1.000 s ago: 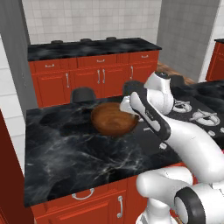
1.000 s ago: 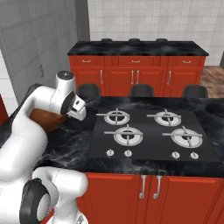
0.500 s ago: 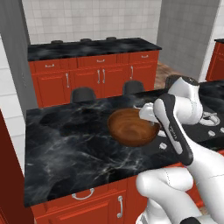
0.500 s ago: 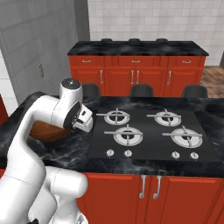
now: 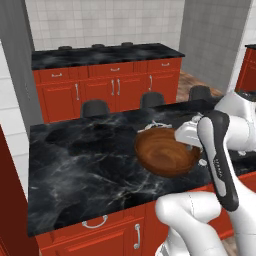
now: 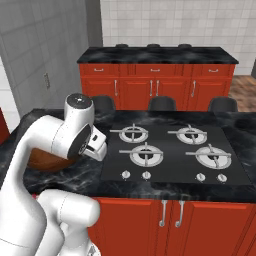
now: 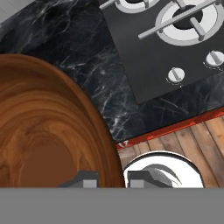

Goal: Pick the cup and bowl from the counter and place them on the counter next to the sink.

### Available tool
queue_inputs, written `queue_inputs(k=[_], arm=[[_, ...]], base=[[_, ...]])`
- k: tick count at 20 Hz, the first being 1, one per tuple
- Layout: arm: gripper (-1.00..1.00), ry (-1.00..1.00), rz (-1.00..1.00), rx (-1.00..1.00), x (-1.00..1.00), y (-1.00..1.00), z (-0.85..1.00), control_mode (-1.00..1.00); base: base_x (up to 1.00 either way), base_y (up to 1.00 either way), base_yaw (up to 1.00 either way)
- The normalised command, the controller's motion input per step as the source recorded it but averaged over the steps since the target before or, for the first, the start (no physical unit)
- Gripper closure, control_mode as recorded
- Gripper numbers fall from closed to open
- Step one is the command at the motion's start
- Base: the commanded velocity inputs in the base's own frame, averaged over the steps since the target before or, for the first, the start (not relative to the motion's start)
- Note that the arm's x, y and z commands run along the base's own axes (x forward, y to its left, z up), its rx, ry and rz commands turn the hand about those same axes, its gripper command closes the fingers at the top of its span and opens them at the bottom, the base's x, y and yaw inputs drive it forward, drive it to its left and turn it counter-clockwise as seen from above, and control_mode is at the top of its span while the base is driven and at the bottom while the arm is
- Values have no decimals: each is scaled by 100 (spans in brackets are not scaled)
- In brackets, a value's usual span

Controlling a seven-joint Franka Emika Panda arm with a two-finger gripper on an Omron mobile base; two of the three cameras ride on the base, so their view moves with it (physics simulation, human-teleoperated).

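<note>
The wide brown wooden bowl (image 5: 165, 152) hangs tilted above the black marble counter (image 5: 75, 165), its glossy inside turned toward the left base view. My gripper (image 5: 192, 147) is shut on the bowl's right rim. In the hand view the bowl (image 7: 43, 131) takes up the left side, and my gripper (image 7: 112, 180) straddles its rim, one finger inside and one outside. From the right base view a slice of the bowl (image 6: 42, 161) peeks out under my forearm. The cup and the sink are out of view.
The black gas hob (image 6: 170, 150) with silver burners lies just right of the bowl, its knobs (image 7: 175, 75) near the counter's front edge. Black stools (image 5: 95, 107) stand behind the counter. Red cabinets (image 5: 100, 85) line the far wall. Wooden floor (image 7: 175, 140) lies below the front edge.
My arm has swung right and toward the counter's front, carrying the bowl with it. The bowl now hangs closer to the hob and is more tilted.
</note>
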Motion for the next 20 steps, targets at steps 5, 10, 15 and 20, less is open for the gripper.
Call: queue_inputs(k=[5,10,15,20], arm=[[100,3,0,2,-19,-3,40,-100],[100,1,0,0,0,0,7,-100],[100,0,0,0,0,0,0,-100],[100,0,0,0,0,0,0,-100]], base=[[0,0,0],[0,0,0],[0,0,0],[0,0,0]])
